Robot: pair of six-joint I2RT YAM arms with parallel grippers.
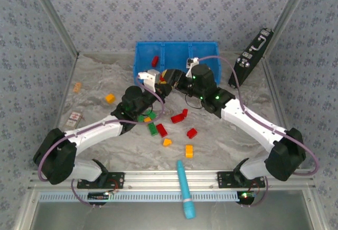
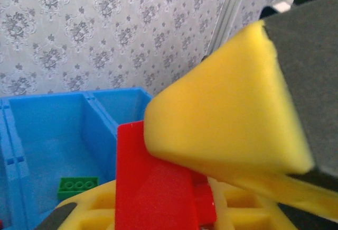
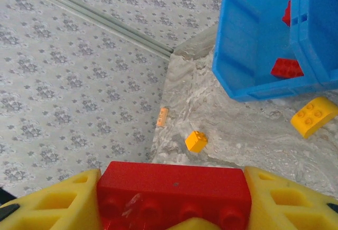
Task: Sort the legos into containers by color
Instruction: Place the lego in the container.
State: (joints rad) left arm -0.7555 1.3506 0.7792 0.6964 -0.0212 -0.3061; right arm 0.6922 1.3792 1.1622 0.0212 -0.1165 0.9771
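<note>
We find the left gripper (image 2: pixel 169 180) clamped on a red brick (image 2: pixel 142 187) and the right gripper (image 3: pixel 174 201) gripping what looks like the same one, at the blue bin (image 1: pixel 203 55) near wall. Risk: opposing pulls twist it loose, dropping it outside the bin

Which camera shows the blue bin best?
Top view: the blue bin shows its full width and dividers, though arms cover its front. Left wrist shows part, holding a green brick; right wrist, a corner with red bricks.
</note>
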